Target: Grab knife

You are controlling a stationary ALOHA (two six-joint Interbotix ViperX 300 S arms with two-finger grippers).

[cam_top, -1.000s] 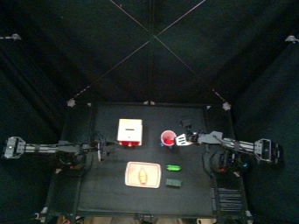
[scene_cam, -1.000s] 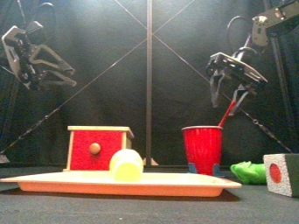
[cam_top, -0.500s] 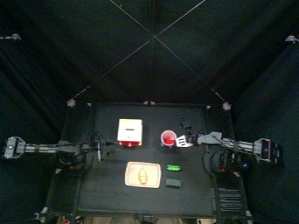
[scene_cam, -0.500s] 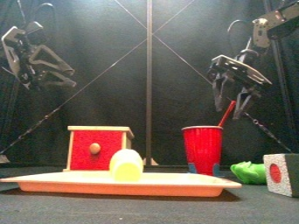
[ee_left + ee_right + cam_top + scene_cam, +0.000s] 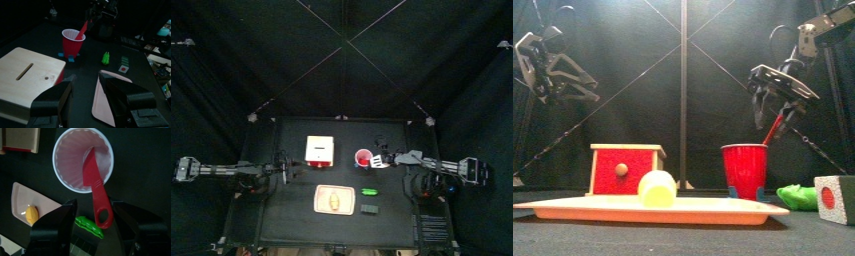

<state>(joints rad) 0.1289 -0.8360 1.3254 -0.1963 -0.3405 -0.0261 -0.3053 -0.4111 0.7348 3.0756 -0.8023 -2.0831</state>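
no readable text or labels, seemingly

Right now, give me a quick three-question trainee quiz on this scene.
1. True or false: the red knife stands in the red cup.
2. The right gripper is: A) shut on the knife, B) open above the knife, C) resting on the tray.
3. What yellow thing lies on the tray?

Key: 1 true. 2 B; the handle end sits between the open jaws, not clamped. 3 A yellow rounded piece; what it is cannot be told.
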